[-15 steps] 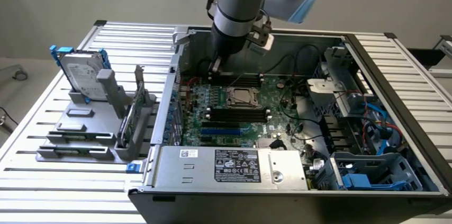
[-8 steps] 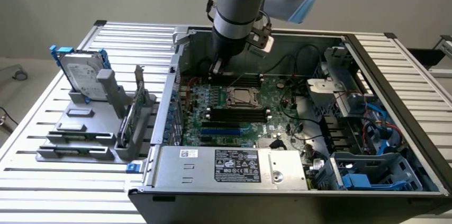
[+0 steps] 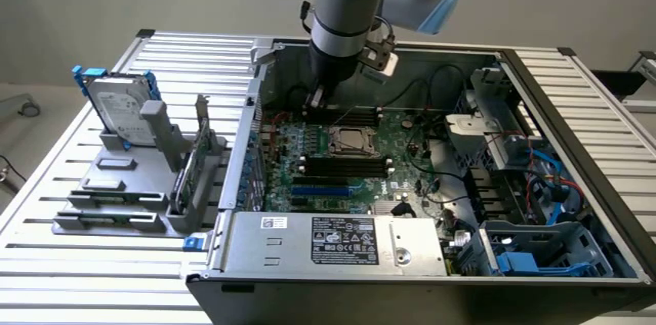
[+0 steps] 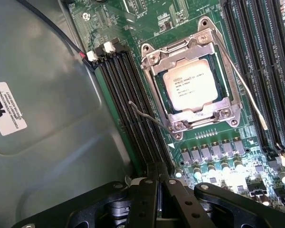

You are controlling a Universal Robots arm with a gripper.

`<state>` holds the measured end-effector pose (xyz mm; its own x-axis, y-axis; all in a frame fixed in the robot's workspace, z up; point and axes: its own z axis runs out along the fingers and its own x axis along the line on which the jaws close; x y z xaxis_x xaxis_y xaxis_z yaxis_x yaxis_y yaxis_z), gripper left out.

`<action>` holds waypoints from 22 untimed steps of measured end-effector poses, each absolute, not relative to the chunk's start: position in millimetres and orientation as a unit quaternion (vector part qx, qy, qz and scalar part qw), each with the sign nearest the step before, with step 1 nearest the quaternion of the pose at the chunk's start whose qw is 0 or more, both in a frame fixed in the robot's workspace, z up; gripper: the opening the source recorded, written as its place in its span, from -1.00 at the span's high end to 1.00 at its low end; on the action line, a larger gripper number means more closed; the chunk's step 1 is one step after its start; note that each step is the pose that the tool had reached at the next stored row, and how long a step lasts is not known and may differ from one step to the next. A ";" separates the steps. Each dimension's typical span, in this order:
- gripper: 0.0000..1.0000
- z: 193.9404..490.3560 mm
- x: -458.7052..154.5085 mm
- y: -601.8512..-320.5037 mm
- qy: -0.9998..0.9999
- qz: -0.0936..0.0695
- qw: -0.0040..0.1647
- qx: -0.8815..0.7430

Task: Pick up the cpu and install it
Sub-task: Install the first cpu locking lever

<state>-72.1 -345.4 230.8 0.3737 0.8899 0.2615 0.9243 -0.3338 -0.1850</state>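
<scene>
The closed, empty black gripper [image 4: 157, 202] must avoid nudging the silver-grey square cpu [image 4: 194, 84], seated flat in its metal-framed socket [image 4: 204, 116].

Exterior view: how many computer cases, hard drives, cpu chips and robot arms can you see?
computer case: 1
hard drive: 1
cpu: 1
robot arm: 1
Total: 4
</scene>
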 end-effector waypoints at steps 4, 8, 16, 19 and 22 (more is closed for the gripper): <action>0.79 229.5 -71.4 -343.1 -0.553 -0.060 0.141 -0.819; 0.79 228.4 -70.9 -341.9 -0.547 -0.065 0.133 -0.824; 0.79 224.6 -70.7 -338.2 -0.538 -0.075 0.120 -0.831; 0.79 222.5 -70.7 -337.3 -0.534 -0.077 0.116 -0.834; 0.79 220.4 -70.6 -337.0 -0.531 -0.080 0.110 -0.836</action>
